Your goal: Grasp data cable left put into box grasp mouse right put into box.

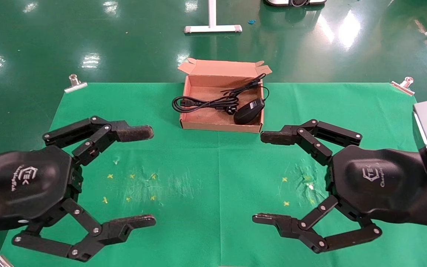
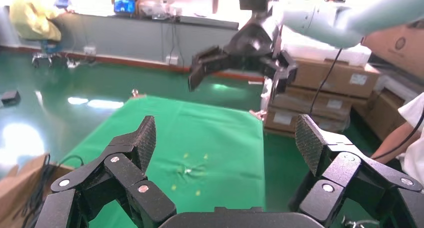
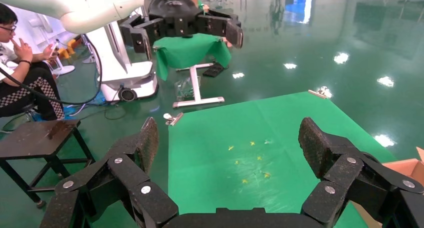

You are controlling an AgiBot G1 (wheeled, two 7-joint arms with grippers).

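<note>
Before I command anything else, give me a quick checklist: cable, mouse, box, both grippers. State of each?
1. Cable in the box: not ok; its looped end hangs over the box's left wall, the plug end lies inside.
2. Mouse in the box: ok; it rests in the near right corner, its thin cord loops out over the right wall.
3. Left gripper empty: ok; open above the green cloth, holding nothing.
4. Right gripper empty: ok; open, holding nothing.
5. Box upright, flaps open: ok.
6. Grippers apart from the box: ok in the head view; exact height above the cloth, cannot tell.
</note>
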